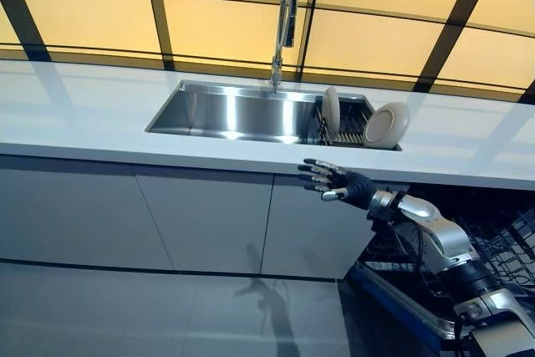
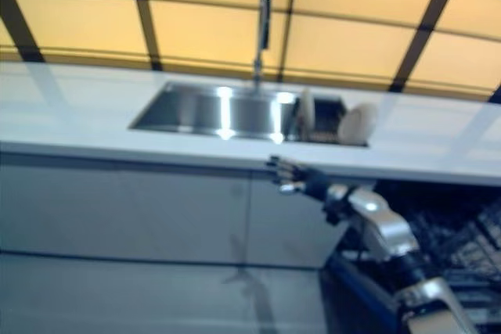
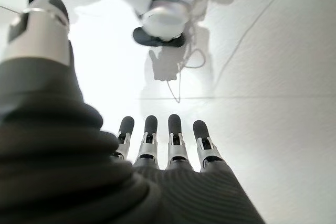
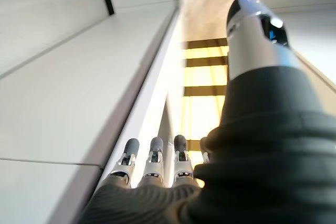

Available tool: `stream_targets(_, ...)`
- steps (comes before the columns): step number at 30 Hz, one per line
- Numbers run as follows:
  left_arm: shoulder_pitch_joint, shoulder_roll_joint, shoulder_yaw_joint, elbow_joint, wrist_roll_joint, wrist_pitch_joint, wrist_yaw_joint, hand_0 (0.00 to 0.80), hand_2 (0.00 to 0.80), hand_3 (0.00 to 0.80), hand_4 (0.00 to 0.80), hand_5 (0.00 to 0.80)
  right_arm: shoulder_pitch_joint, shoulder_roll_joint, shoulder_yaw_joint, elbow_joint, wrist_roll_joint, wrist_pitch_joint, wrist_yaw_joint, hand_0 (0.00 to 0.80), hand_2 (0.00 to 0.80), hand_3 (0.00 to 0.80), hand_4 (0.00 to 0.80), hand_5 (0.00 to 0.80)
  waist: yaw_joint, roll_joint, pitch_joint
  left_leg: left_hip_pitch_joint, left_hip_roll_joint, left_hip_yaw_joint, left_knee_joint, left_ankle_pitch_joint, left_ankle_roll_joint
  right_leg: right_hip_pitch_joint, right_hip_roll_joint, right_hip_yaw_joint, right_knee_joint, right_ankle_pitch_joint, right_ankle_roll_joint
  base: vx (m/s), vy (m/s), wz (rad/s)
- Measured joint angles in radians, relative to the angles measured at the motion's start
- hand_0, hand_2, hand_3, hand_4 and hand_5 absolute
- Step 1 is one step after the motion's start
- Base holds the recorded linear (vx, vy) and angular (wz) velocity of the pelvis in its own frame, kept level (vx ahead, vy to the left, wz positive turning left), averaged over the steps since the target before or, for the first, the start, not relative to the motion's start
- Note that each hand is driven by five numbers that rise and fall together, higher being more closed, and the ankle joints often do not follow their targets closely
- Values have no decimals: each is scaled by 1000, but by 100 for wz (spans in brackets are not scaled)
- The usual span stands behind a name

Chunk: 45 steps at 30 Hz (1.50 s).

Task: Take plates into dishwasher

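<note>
Two pale plates stand on edge in a dark dish rack (image 1: 344, 127) at the right end of the steel sink (image 1: 226, 113): one plate (image 1: 331, 111) nearly edge-on, the round plate (image 1: 385, 125) leaning at the rack's right end, its face turned toward the front edge of the counter. A tall chrome tap (image 1: 285, 18) rises from the back rim of the sink, just left of the rack.

The white counter (image 1: 84, 114) runs the full width, with bare surface on both sides of the sink. Behind it is a wall of yellow panels (image 1: 226, 6) crossed by dark bars. Below the front edge are plain grey cabinet doors (image 1: 201, 215) and a grey tiled floor (image 1: 125, 315). At the lower right, the open dishwasher (image 1: 501, 240) shows its dark wire rack.

The right robot hand (image 1: 328, 180) hangs in front of the cabinet face just below the counter's front edge, under the dish rack, fingers straight and spread, holding nothing. The counter's lip lies between it and the plates. The left robot hand (image 3: 157, 145) shows only in its wrist view, fingers straight, side by side, empty, over pale floor.
</note>
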Motion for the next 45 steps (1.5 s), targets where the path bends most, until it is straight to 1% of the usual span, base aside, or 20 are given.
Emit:
stream_targets(2,-6,2,-15,19,6,-2,-2,0,0,0,0,0,5,7,-2,2,26,-4,-35,0,0,0,0,0,-27,5,-4,13,-3,-39,-2,0,8,-68,6,15,149,49,3,423,230,36)
stream_targets(4,6,-2,-37,29,16,-1,-2,0,0,0,0,0,10,21,-4,33,52,-26,-73,0,0,0,0,0,-63,39,6,73,3,-110,-44,12,19,-178,48,17,368,206,-24,403,20,34)
stream_targets(5,19,-8,-36,32,30,7,-1,0,0,0,0,0,12,18,-4,52,64,-30,-101,0,0,0,0,0,-90,75,23,124,25,-145,-72,16,29,-265,81,11,424,62,-25,346,-61,41)
stream_targets(7,37,-8,-35,26,44,24,-1,0,0,0,0,0,7,6,-9,28,91,-44,-142,0,0,0,0,0,-130,89,26,130,30,-164,-76,2,28,-411,100,-4,242,-35,0,411,-164,48)
stream_targets(10,42,-19,-31,21,48,32,3,0,0,0,0,0,7,0,-28,32,137,-61,-165,0,0,0,0,0,-197,62,22,161,21,-163,-78,-13,25,-519,74,-28,-134,30,47,465,-190,73)
stream_targets(12,53,-27,-31,25,47,35,11,0,0,0,0,0,3,-14,-41,62,156,-60,-165,0,0,0,0,0,-200,56,21,193,36,-173,-86,-28,11,-510,78,-31,-295,65,72,176,-159,85)
stream_targets(14,66,-14,-35,25,41,35,21,0,0,0,0,0,-18,-23,-40,101,157,-61,-168,0,0,0,0,0,-191,23,5,242,35,-184,-118,-33,-5,-503,71,-60,-224,51,56,117,-225,71)
stream_targets(15,84,-6,-34,28,41,33,33,0,0,0,0,0,-42,-26,-41,124,158,-63,-174,0,0,0,0,0,-186,-8,1,271,21,-184,-101,-52,-66,-491,65,-71,-202,89,-2,105,-151,39)
stream_targets(16,98,-12,-35,29,41,33,36,0,0,0,0,0,-50,-26,-42,128,158,-65,-179,0,0,0,0,0,-184,-6,2,268,29,-188,-74,-71,-73,-487,70,-78,-191,96,0,123,-161,16)
stream_targets(17,118,-27,-35,31,41,35,40,0,0,0,0,0,-58,-33,-42,120,163,-67,-190,0,0,0,0,0,-170,15,2,267,30,-178,-20,-109,-81,-478,101,-73,-203,101,9,103,-104,-20)
stream_targets(19,132,-30,-22,20,40,37,44,0,0,0,0,0,-63,-42,-43,115,175,-68,-212,0,0,0,0,0,-153,46,-7,284,36,-180,-18,-168,-49,-474,156,-92,-239,99,19,56,-80,-47)
stream_targets(20,134,-31,4,3,41,37,47,0,0,0,0,0,-65,-42,-44,123,175,-68,-227,0,0,0,0,0,-146,59,2,303,93,-137,-59,-152,-64,-503,173,-106,-158,113,-36,59,-45,-27)
stream_targets(21,135,-26,7,-18,42,33,45,0,0,0,0,0,-66,-55,-45,125,174,-66,-242,0,0,0,0,0,-167,62,4,323,123,-129,-89,-148,-69,-508,154,-102,-64,114,-39,94,-35,-13)
stream_targets(23,142,-21,7,-20,42,17,43,0,0,0,0,0,-66,-75,-70,127,174,-68,-258,0,0,0,0,0,-167,27,-19,352,113,-122,-115,-162,-93,-460,90,-62,-92,104,-27,84,-19,-17)
stream_targets(24,142,-39,6,-13,43,14,45,0,0,0,0,0,-68,-75,-95,132,174,-79,-274,0,0,0,0,0,-168,50,-26,372,139,-140,-119,-172,-109,-430,120,-87,-124,122,-76,79,-16,-35)
stream_targets(29,120,-65,7,-21,42,9,48,0,0,0,0,0,-68,-151,-103,137,174,-83,-351,0,0,0,0,0,-224,106,-27,369,174,-150,-109,-167,-114,-411,172,-92,-178,145,-113,78,-46,-16)
stream_targets(34,91,-61,10,-7,42,12,60,0,0,0,0,0,-68,-157,-137,158,174,-91,-422,0,0,0,0,0,-246,136,-10,372,181,-117,-113,-187,-146,-407,187,-72,-230,180,-94,96,-66,-24)
stream_targets(38,93,-43,25,13,40,18,73,0,0,0,0,0,-68,-155,-137,191,173,-84,-428,0,0,0,0,0,-215,124,2,386,175,-31,-126,-188,-144,-430,128,-200,-245,205,-59,75,-98,-56)
stream_targets(41,89,-39,25,22,40,21,80,0,0,0,0,0,-68,-159,-137,212,171,-79,-417,0,0,0,0,0,-220,119,7,387,182,-27,-126,-190,-146,-432,134,-204,-243,211,-55,182,-109,-7)
stream_targets(45,56,-39,25,20,35,27,82,0,0,0,0,0,-72,-176,-136,232,160,-57,-398,0,0,0,0,0,-218,119,6,383,198,-44,-111,-196,-149,-432,157,-194,-237,196,-80,174,-69,-1)
